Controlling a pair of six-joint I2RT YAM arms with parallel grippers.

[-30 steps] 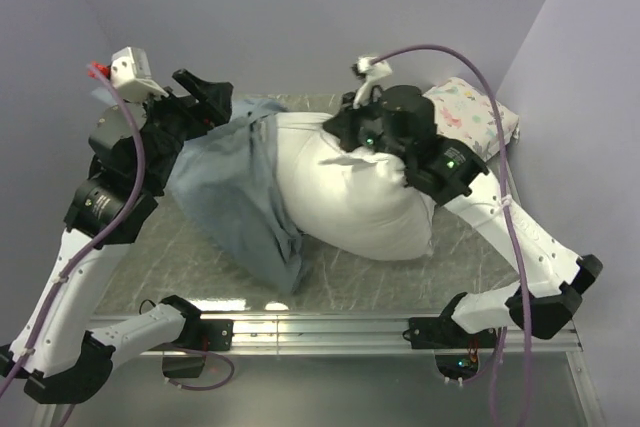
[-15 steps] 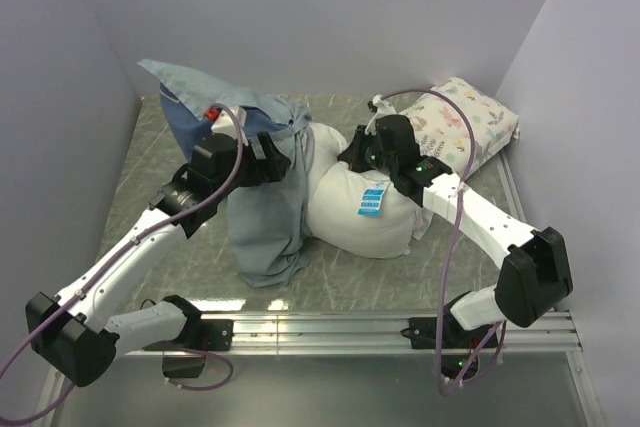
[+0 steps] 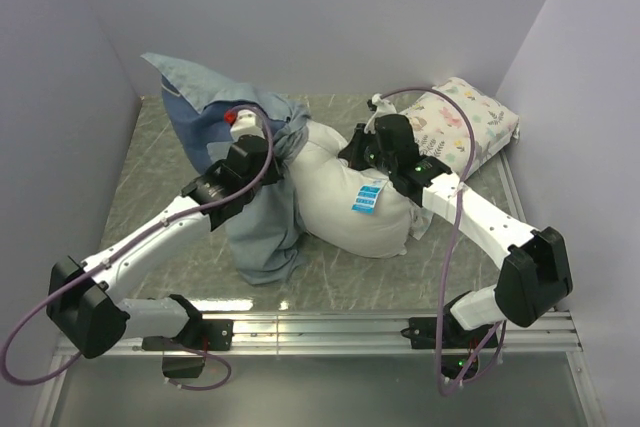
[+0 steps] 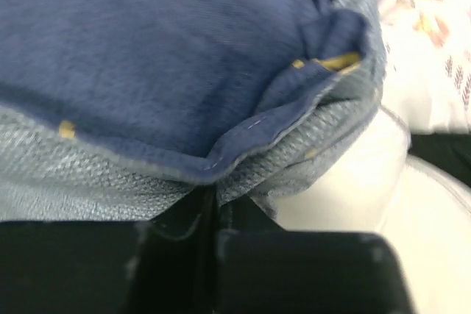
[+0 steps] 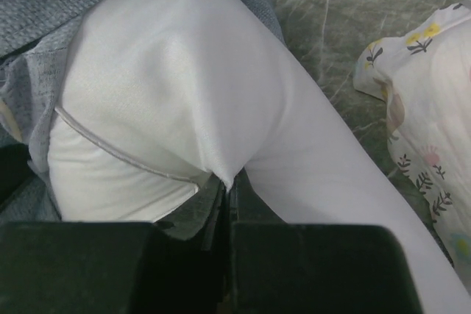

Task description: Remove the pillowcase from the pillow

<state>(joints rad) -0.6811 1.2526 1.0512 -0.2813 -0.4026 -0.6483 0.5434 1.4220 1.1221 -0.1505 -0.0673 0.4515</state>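
left gripper [image 4: 215, 207] clenched on the pillowcase [image 4: 169, 64] hem, right gripper [image 5: 228, 195] clenched on the pillow [image 5: 176, 79].

The soft, wrinkled, dusty grey-blue cloth pillowcase [image 3: 265, 222] lies bunched on the table [image 3: 340, 282], left of centre, peeled off most of the pillow. One corner stands lifted at the far left, showing the darker blue inner flap [image 3: 200, 132]. Its mouth wraps only the far-left end of the plump plain white pillow [image 3: 335, 197], which lies diagonally at centre, its small blue-and-white label tag [image 3: 367, 199] facing up.
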